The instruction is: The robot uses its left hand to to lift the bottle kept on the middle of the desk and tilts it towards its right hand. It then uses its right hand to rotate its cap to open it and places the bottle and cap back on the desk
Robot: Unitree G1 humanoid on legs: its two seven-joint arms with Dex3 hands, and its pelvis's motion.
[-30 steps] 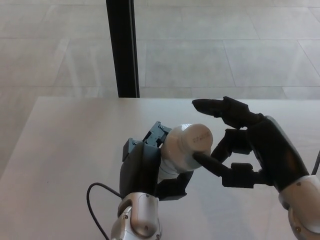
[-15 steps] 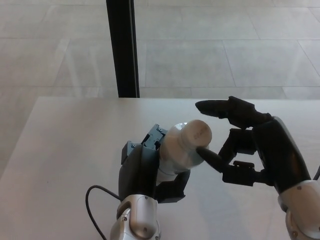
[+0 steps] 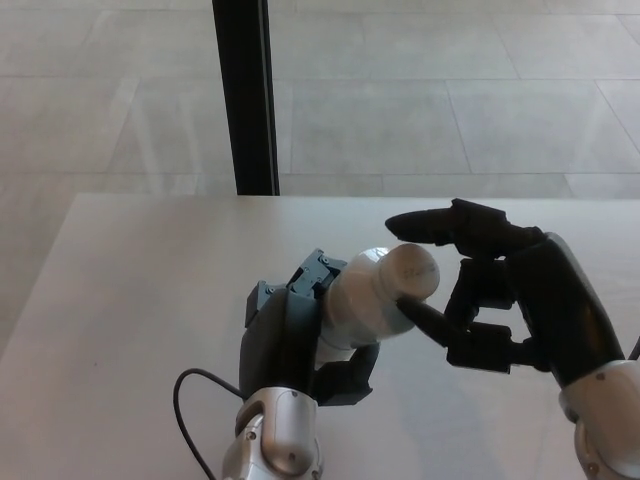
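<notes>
A pale tiled floor (image 3: 420,90) lies beyond one light desk (image 3: 130,300), with one black post (image 3: 245,95) behind it. The left hand (image 3: 290,335) is closed around the single white bottle (image 3: 365,300), held above the desk and tipped rightward. Since a second ago, the right hand (image 3: 500,295) has closed in: one finger now arches over the one cap (image 3: 412,272), another presses beneath it.
</notes>
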